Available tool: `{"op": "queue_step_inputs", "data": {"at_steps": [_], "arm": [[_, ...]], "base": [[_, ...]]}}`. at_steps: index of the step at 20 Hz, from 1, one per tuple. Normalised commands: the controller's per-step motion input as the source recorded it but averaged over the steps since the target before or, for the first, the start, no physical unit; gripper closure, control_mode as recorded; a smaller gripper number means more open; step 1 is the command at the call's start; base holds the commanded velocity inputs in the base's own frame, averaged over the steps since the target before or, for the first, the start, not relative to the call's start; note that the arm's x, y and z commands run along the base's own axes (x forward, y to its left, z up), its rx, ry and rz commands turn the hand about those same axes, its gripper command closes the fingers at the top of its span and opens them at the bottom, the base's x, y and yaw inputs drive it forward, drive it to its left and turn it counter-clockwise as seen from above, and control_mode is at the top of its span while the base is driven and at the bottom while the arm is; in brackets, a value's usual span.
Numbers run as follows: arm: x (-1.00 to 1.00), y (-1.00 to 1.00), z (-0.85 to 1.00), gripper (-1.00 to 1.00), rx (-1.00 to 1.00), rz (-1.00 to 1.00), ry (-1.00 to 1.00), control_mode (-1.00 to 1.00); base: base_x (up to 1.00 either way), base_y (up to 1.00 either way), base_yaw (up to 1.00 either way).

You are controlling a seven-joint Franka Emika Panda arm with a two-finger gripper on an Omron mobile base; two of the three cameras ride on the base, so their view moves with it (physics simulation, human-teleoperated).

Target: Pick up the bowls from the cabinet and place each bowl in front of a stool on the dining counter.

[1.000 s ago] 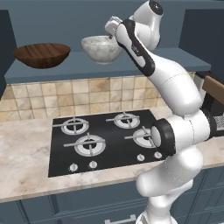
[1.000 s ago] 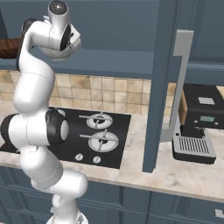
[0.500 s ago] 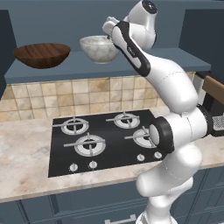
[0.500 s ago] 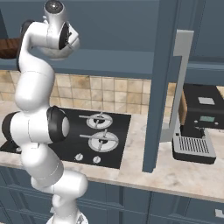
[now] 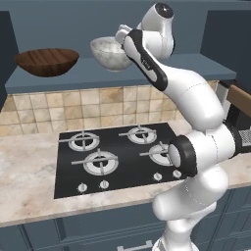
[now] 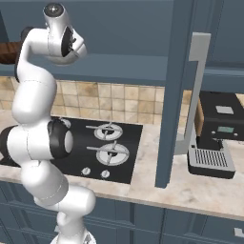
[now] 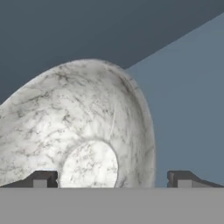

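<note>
1. The pincer was spread wide, its tips on either side of the marble bowl's rim, gripping nothing.
2. That bowl stood on the cabinet shelf, at the arm's wrist.
3. The wooden bowl sat on the same shelf, apart to its left.
4. A black hob lay in the worktop below.

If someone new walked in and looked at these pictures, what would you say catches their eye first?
Probably the white arm reaching up to the blue-grey cabinet shelf, its open hand right at the marbled stone bowl, with the rim between the fingertips. Left of that bowl on the same shelf sits the dark wooden bowl. Below, the black gas hob is set into the beige counter.
</note>
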Motion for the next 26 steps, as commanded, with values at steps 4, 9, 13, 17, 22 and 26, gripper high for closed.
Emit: {"op": "queue_step_inputs", "data": {"at_steps": [4, 9, 13, 17, 22, 26], "arm": [[0.0, 0.0, -0.25, 1.0, -0.06, 0.0, 0.1, -1.0], [0.0, 0.0, -0.09, 1.0, -0.03, 0.0, 0.09, -1.0], [0.0, 0.0, 0.0, 1.0, 0.0, 0.0, 0.0, -1.0], [0.0, 0.0, 0.0, 1.0, 0.0, 0.0, 0.0, -1.0], [-0.73, -0.04, 0.0, 1.0, 0.0, 0.0, -0.07, -1.0], [-1.0, -0.22, 0.0, 1.0, 0.0, -0.02, -0.19, -1.0]], "base": [[0.0, 0.0, 0.0], [0.0, 0.0, 0.0], [0.0, 0.0, 0.0], [0.0, 0.0, 0.0], [0.0, 0.0, 0.0], [0.0, 0.0, 0.0]]}}
